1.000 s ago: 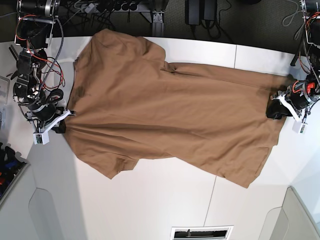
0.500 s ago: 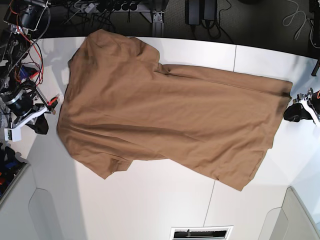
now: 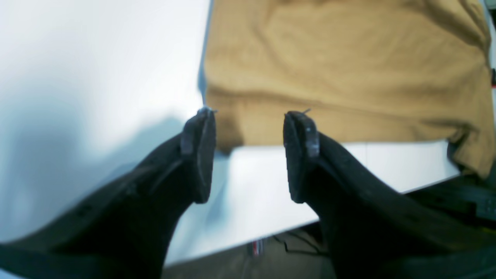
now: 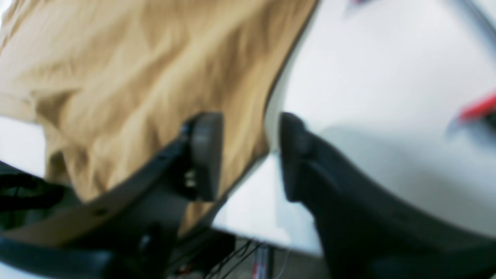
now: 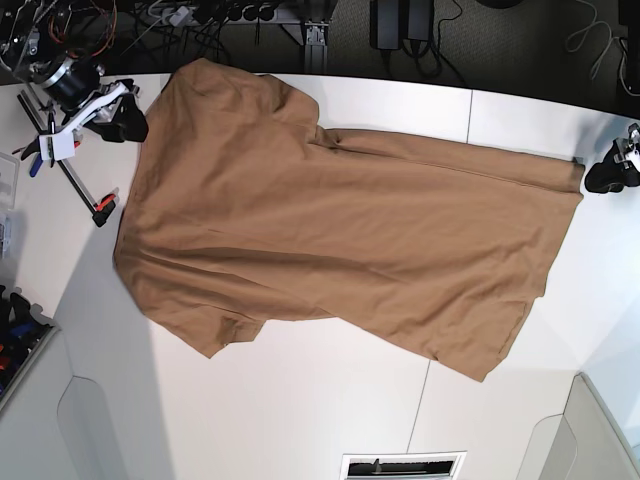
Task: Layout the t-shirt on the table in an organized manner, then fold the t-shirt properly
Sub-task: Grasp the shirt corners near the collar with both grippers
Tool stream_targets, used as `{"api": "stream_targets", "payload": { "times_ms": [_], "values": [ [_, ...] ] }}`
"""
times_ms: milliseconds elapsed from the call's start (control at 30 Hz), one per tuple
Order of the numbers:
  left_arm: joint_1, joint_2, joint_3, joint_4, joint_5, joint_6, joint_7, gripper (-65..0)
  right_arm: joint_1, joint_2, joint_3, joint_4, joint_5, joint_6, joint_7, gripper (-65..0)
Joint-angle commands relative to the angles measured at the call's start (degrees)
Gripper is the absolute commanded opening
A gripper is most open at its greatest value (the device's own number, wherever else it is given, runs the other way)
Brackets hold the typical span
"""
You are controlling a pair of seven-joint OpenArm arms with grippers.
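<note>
The tan-brown t-shirt (image 5: 330,230) lies spread flat across the white table (image 5: 300,400), collar end to the left and hem to the right. My right gripper (image 5: 130,122) is open and empty at the far left, just beside the upper sleeve. In the right wrist view the right gripper (image 4: 250,155) hovers over the shirt's edge (image 4: 135,69). My left gripper (image 5: 603,176) is open and empty at the far right, next to the hem's far corner. In the left wrist view the left gripper (image 3: 248,151) sits just short of the shirt's corner (image 3: 341,69).
A red-handled clamp (image 5: 100,210) and a blue-handled tool (image 5: 35,160) lie on the table's left part. A bin (image 5: 15,345) stands at the left edge. A dark seam (image 5: 470,115) crosses the table. A slot (image 5: 400,465) sits at the front edge.
Both grippers have let the shirt's edges go and moved toward the table's far side: the right one up to the far sleeve, the left one up to the far hem corner. The shirt lies still.
</note>
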Motion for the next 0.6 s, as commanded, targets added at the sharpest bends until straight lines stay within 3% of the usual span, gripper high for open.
{"api": "stream_targets", "payload": {
  "times_ms": [0, 100, 400, 567],
  "values": [
    [0.2, -1.4, -0.6, 0.7, -1.3, -0.5, -0.6, -33.8, -0.9, 0.1, 0.4, 1.3, 1.6, 0.3, 1.2, -34.0],
    [0.8, -0.7, -0.6, 0.7, -1.1, -0.5, -1.3, -33.8, -3.2, -1.4, 0.4, 1.3, 1.8, 0.7, 1.3, -29.3],
    [0.8, 2.4, -0.6, 0.7, 2.0, -0.5, -4.2, -33.8, -5.1, -5.8, 0.2, 1.3, 1.9, 0.7, 1.1, -29.3],
    [0.8, 3.5, -0.6, 0.7, 6.6, -0.5, -7.3, -33.8, -5.1, -7.9, -0.5, 1.3, 1.9, 0.7, 1.1, -29.3]
  ]
}}
